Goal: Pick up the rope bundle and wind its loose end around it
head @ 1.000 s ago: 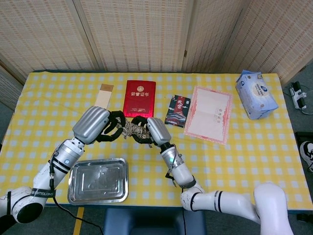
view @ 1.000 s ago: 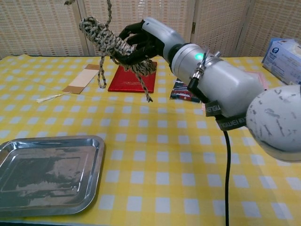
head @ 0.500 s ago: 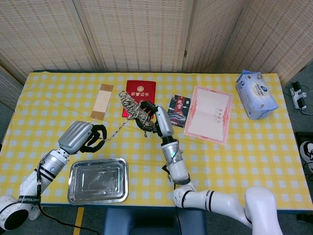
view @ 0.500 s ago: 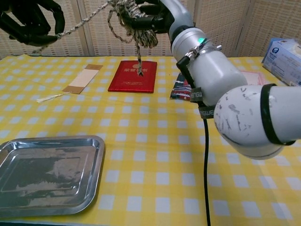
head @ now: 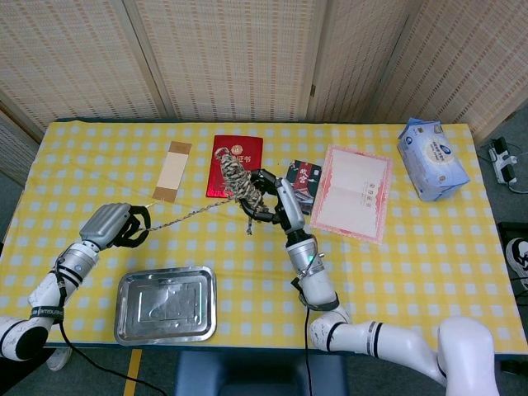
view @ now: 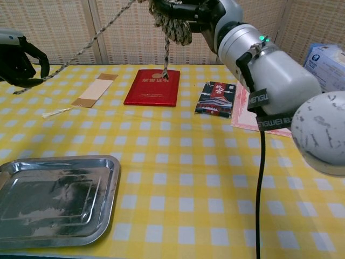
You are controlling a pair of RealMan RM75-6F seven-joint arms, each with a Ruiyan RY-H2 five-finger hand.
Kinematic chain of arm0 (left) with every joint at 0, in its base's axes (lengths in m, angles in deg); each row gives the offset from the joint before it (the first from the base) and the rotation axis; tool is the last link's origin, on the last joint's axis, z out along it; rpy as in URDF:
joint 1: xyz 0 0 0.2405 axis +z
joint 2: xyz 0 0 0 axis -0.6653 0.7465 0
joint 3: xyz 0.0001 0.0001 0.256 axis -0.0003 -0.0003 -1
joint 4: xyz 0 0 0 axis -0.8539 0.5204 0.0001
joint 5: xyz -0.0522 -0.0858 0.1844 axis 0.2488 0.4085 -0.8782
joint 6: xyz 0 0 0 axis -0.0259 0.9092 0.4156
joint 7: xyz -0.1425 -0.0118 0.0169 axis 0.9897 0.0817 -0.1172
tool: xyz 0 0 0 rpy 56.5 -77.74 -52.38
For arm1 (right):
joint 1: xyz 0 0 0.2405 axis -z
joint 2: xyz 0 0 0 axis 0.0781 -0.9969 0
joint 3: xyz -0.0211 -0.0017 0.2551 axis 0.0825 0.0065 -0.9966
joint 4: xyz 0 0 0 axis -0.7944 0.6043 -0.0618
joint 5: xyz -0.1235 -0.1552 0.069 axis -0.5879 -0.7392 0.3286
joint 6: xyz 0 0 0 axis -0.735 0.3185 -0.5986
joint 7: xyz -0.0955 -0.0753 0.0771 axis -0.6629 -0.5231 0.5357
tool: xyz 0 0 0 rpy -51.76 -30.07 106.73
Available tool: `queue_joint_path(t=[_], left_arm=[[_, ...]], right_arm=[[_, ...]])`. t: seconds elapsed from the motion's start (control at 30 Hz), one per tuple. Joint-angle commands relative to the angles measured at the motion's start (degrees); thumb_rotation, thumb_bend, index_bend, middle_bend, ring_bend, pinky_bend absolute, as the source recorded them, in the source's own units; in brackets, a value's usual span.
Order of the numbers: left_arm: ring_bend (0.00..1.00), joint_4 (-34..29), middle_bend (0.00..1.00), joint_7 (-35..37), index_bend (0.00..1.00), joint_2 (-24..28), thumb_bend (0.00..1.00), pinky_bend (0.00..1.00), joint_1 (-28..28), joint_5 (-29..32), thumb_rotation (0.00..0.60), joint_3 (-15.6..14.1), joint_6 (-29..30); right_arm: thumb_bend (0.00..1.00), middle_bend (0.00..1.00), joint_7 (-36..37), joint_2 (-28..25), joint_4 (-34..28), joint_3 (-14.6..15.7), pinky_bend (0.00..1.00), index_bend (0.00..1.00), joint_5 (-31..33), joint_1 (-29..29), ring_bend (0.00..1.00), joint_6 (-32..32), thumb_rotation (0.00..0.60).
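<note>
The rope bundle (head: pixel 237 176) is a speckled beige-and-black coil held upright above the red booklet, gripped by my right hand (head: pixel 269 198). In the chest view the rope bundle (view: pixel 171 24) sits at the top edge inside my right hand (view: pixel 202 12), with a short tail hanging down. Its loose end (head: pixel 177 216) stretches taut leftward to my left hand (head: pixel 115 226), which grips it. The chest view shows my left hand (view: pixel 19 56) at the far left, closed around the loose end (view: pixel 83 49).
A red booklet (head: pixel 233 162), a tan strip (head: pixel 173 168), a dark packet (head: pixel 300 185) and a pink-bordered sheet (head: pixel 353 191) lie on the yellow checked table (head: pixel 412 247). A steel tray (head: pixel 165 303) sits front left. A tissue pack (head: pixel 431 157) lies far right.
My left hand has drawn further left and down, pulling the loose end out longer and taut. My right hand has shifted the bundle slightly right and turned it more upright.
</note>
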Motion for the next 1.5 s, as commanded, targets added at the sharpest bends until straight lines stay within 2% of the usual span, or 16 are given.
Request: queue_joint_path(t=[0.03,0.27,0.5,0.67,0.83,1.07,1.5], left_arm=[[0.88,3.5,0.94,-0.2,0.65,-1.9,0.49,0.82,-0.8,2.9,0.6,-0.3,-1.8],[0.88,8.0,0.94,-3.0,0.65,-4.3,0.49,0.82,-2.4,7.5,0.6,-0.5,-3.4],[0.88,8.5,0.94,-6.5,0.65,-4.4,0.49,0.82,-3.9,8.6,0.6,-0.2,-2.9],[0.88,7.7,0.94,-11.4,0.65,-4.0,0.49,0.82,-4.9,7.1,0.6,0.4,1.3],[0.87,6.5,0.94,-17.7,0.65,-4.1,0.49,0.82,-5.7,2.9,0.6,1.0,7.6],[0.87,2.7,0.94,-25.0,0.64,-4.4,0.49,0.82,-7.0,-0.8,0.6,2.7,14.1],[0.87,-3.3,0.94,-32.6,0.64,-5.4,0.49,0.82,-11.1,-1.7,0.6,6.3,16.9]], right_arm=[[0.61,0.64,2.1,-1.7,-1.4,1.0,0.64,0.81,-1.2,1.1,0.74,-1.1,0.6],[0.61,0.64,5.5,-4.3,-2.8,2.6,0.65,0.81,-3.3,2.3,0.74,-2.1,0.6],[0.61,0.65,8.3,-7.4,-3.1,5.5,0.65,0.81,-7.2,2.1,0.74,-4.6,0.6],[0.61,0.65,6.7,-10.2,-3.2,8.3,0.65,0.81,-10.0,1.7,0.74,-6.5,0.6],[0.61,0.65,2.8,-12.4,-4.5,10.4,0.65,0.81,-10.8,1.0,0.74,-8.5,0.6],[0.61,0.65,-4.1,-13.0,-6.5,11.2,0.65,0.81,-8.1,-0.8,0.74,-11.5,0.6],[0.61,0.65,-15.9,-10.2,-8.9,9.9,0.66,0.81,1.7,-4.5,0.75,-14.1,0.6]])
